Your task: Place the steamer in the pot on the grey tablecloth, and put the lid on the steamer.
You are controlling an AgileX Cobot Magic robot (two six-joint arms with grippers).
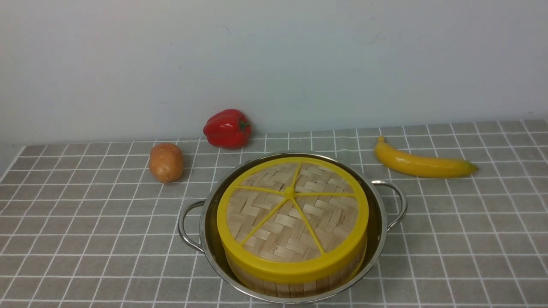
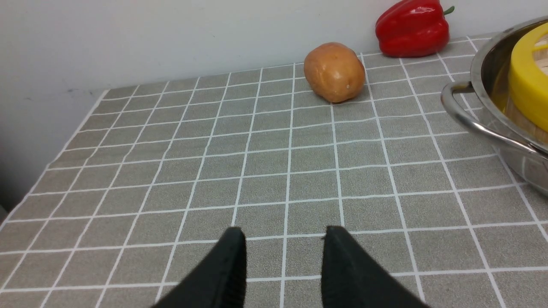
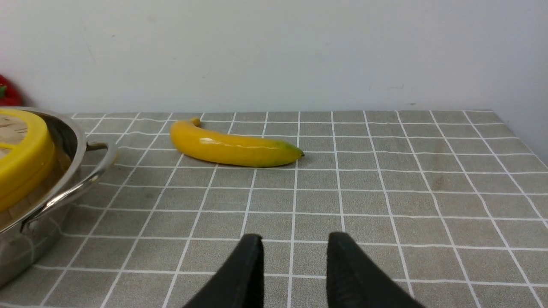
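Observation:
On the grey tablecloth [image 1: 85, 222] stands the shiny steel pot [image 1: 212, 214] with its two loop handles. Inside it sits the bamboo steamer [image 1: 299, 287], and the woven lid [image 1: 293, 214] with yellow rim and spokes lies flat on top of the steamer. Neither arm shows in the front view. My left gripper [image 2: 284, 239] hovers open over bare cloth to the pot's left, nothing between its fingers. My right gripper [image 3: 294, 241] hovers open over bare cloth to the pot's right, also empty. The pot's edge [image 2: 479, 77] and the pot's handle [image 3: 81, 184] show in the wrist views.
A brown potato [image 1: 165, 162] and a red bell pepper [image 1: 227, 128] lie behind the pot on the left. A yellow banana [image 1: 421, 164] lies behind it on the right. A pale wall closes the back; the cloth's left edge [image 2: 55, 158] and the cloth's right edge [image 3: 524, 137] show.

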